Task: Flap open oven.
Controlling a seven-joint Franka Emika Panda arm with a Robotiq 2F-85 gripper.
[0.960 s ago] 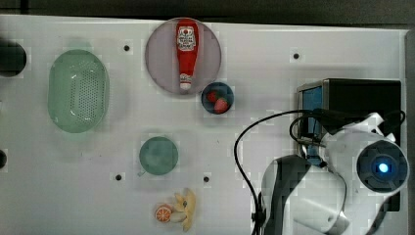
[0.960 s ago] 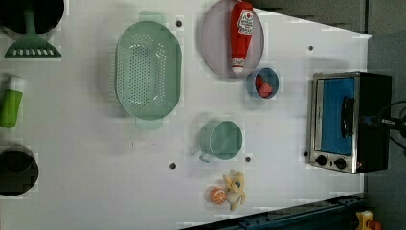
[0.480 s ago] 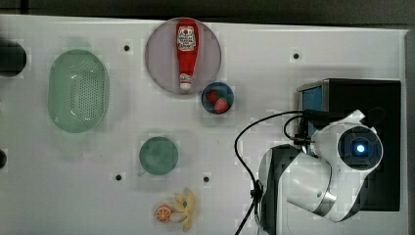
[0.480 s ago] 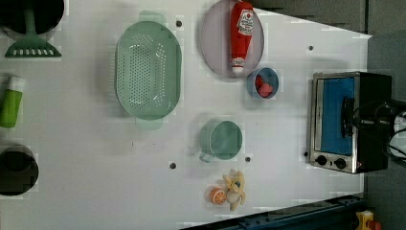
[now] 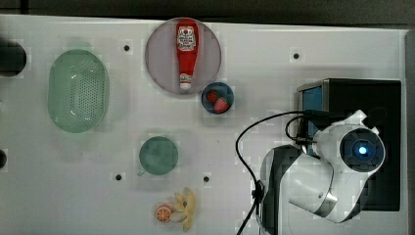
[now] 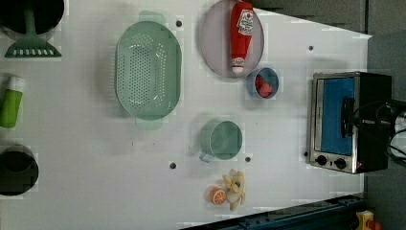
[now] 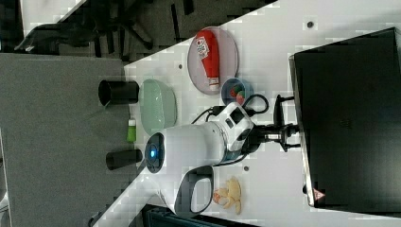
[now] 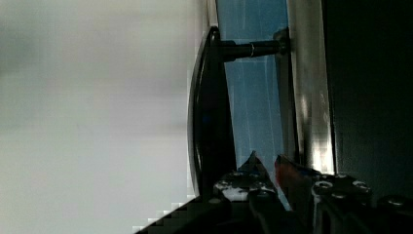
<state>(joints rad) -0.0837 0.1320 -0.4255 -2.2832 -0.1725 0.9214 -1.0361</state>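
Observation:
The oven [image 5: 362,95] stands at the top view's right edge, black on top, with a silver front frame and blue glass door [image 6: 337,115]. The door lies flat against the frame. My gripper [image 8: 267,163] is at the door's dark bar handle [image 8: 209,107]. Both fingertips [image 8: 253,163] sit in the slot between the handle and the glass, a narrow gap apart, with nothing between them. In the right view the gripper [image 7: 289,132] reaches sideways to the oven's front edge. Two black knobs [image 6: 330,162] sit beside the glass.
A blue bowl of strawberries [image 5: 218,98] sits nearest the oven front. Further off are a ketchup bottle [image 5: 186,51] on a grey plate, a green cup [image 5: 158,155], a green colander [image 5: 78,97] and toy fruit [image 5: 176,210]. The arm's black cable [image 5: 244,147] loops over the table.
In the top view the wrist has swung up and left, towards the oven's front, and then held there. The door has stayed shut against the frame.

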